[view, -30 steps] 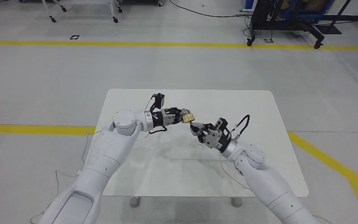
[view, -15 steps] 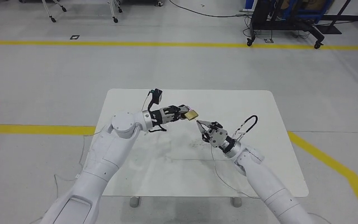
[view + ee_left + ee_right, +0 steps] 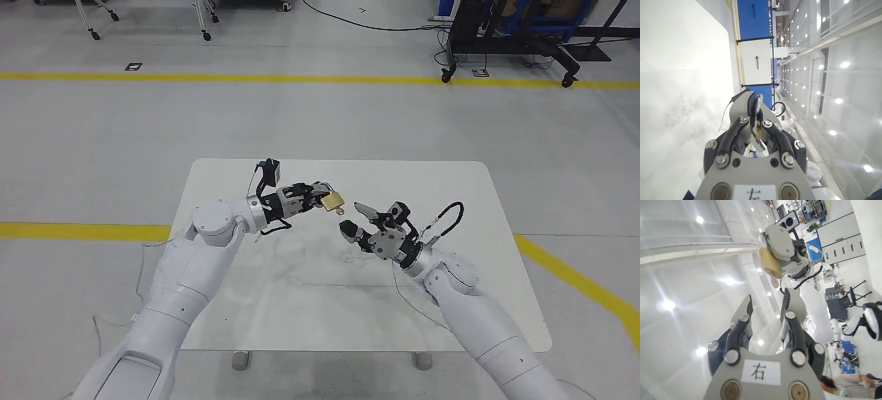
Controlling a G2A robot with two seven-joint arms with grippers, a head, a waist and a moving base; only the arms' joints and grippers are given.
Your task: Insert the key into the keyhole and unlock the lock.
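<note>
A brass padlock hangs in the air over the middle of the white table, with my left gripper shut on it. In the left wrist view the lock's steel shackle sticks out past the closed fingers. In the right wrist view the padlock has a key standing in its lower end. My right gripper is open just short of that key, with nothing between its fingers. From above, the right gripper sits slightly below and to the right of the lock.
The white table lies under both arms with faint scuff marks on its surface. Its rounded corner and edge lie beyond the left gripper. Grey floor with yellow lines surrounds the table.
The right gripper pulled back from the padlock and spread its fingers wide. The left gripper shifted the lock slightly left and tilted it.
</note>
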